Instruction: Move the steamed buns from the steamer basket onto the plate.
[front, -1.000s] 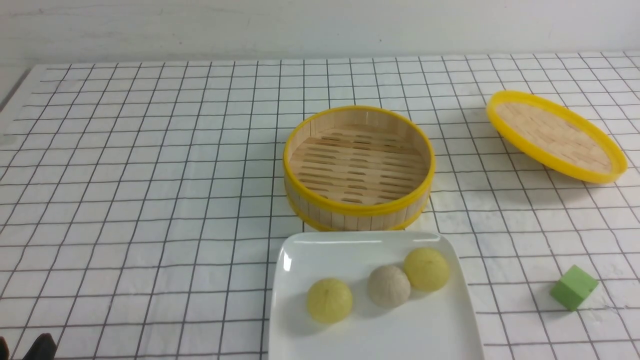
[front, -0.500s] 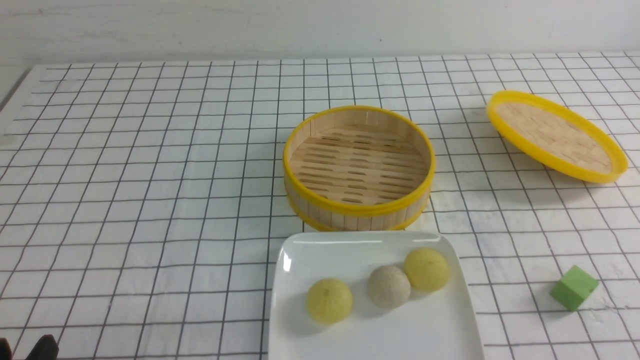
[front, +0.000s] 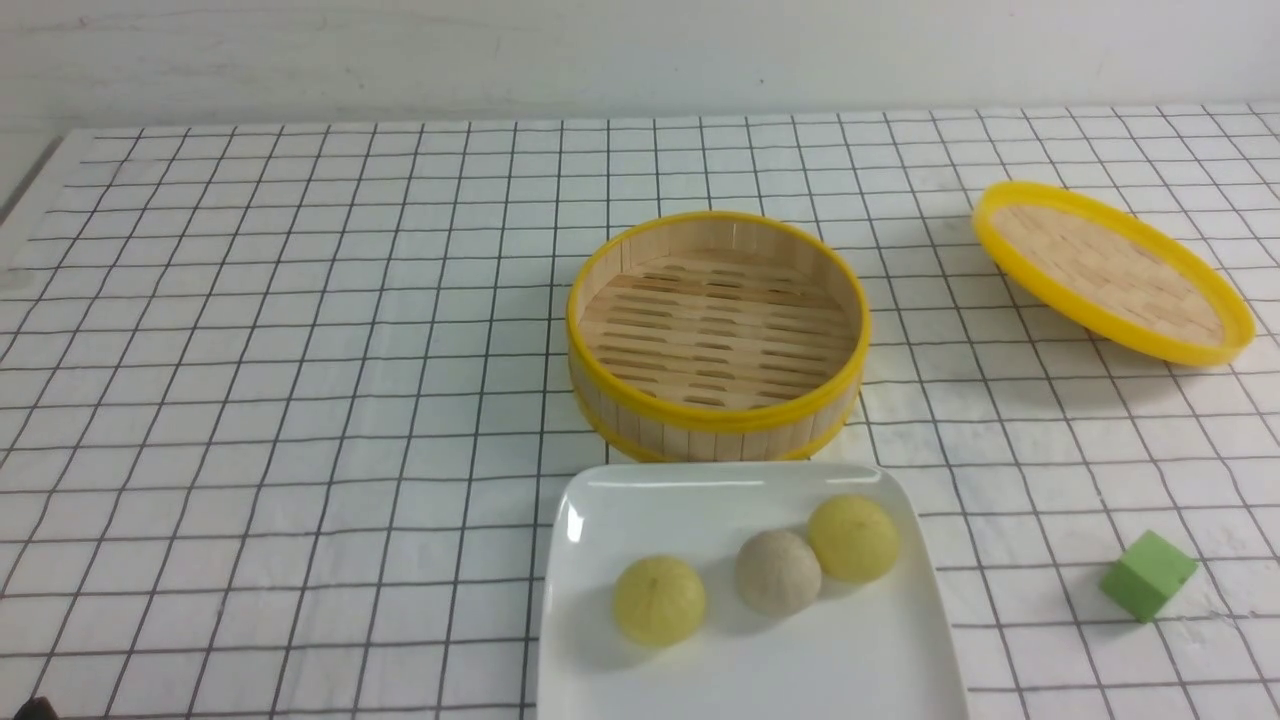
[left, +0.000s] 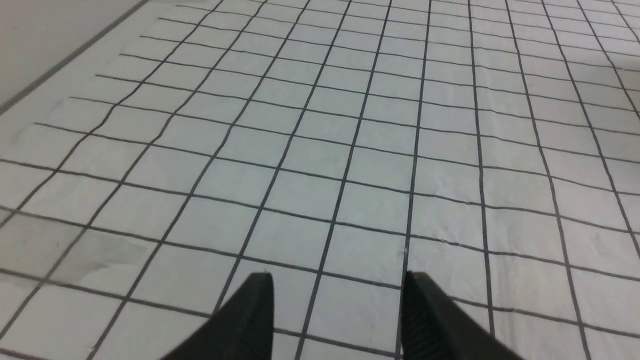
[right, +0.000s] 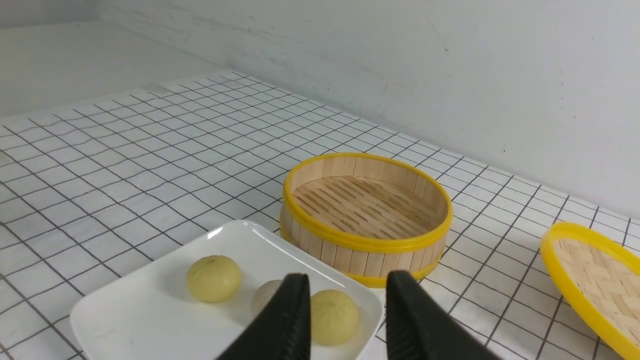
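Three buns are on the plate (front: 790, 670), which lies nearest to me on the white table (front: 250, 450) with its grid of dark lines. One yellow bun (front: 659, 601) sits by itself, a little to the left. The beige bun (front: 778, 573) is in the middle, and right beside it, farther to the right and slightly farther back, is the other yellow bun (front: 854, 538). To the right of the plate, apart from it, the green cube (front: 1149, 575) rests on the table. Of the left gripper (left: 340, 285), I see in the front view only a small dark piece at the near left corner; in its wrist view the two fingers stand apart, and between them is only the table surface. The right gripper (right: 348, 280) also has its fingers apart, with a space between them, and it holds nothing; the front view does not show it. Just behind the plate stands the basket (front: 717, 420), upright, with yellow bands, and its slatted floor is bare. Farther to the right and back, the lid (front: 1115, 270) lies tilted, its woven face turned up. Behind everything is the pale wall (front: 640, 55).
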